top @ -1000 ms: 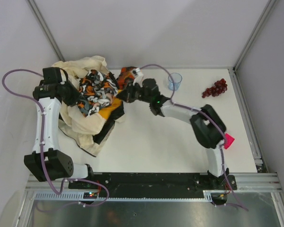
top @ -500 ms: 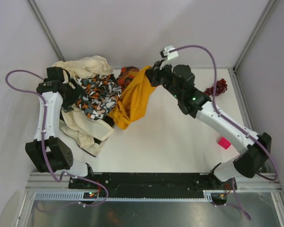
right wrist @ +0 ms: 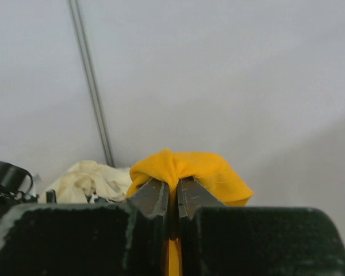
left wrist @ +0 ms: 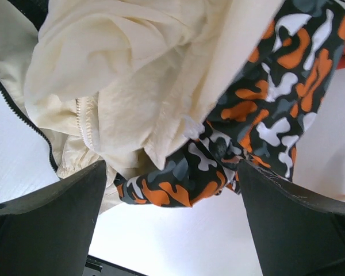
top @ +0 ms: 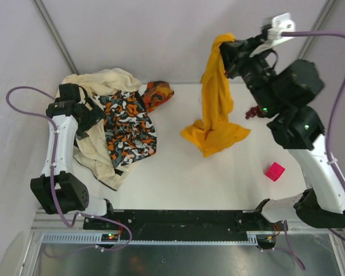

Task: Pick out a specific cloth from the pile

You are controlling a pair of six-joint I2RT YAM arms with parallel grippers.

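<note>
The mustard-yellow cloth (top: 216,98) hangs free of the pile, pinched at its top by my right gripper (top: 229,50), which is raised high at the back right. Its lower end bunches on the table. In the right wrist view the cloth (right wrist: 195,169) folds over my shut gripper (right wrist: 171,192). The pile sits at the back left: a cream sheet (top: 100,80) with an orange, black and white patterned cloth (top: 126,123) spread over it. My left gripper (top: 94,114) stands open at the pile's left side. Its wrist view shows the left gripper (left wrist: 171,230) wide apart below the patterned cloth (left wrist: 241,115) and the cream sheet (left wrist: 121,75).
A pink block (top: 274,171) lies on the table at the front right. A bunch of dark red grapes (top: 254,110) shows partly behind the right arm. Grey enclosure walls with metal posts (top: 52,34) close in the back and sides.
My right gripper has pulled the yellow cloth out of the pile, rising and moving to the right. My left gripper has opened and let go of the pile, and the patterned cloth has spread flat.
</note>
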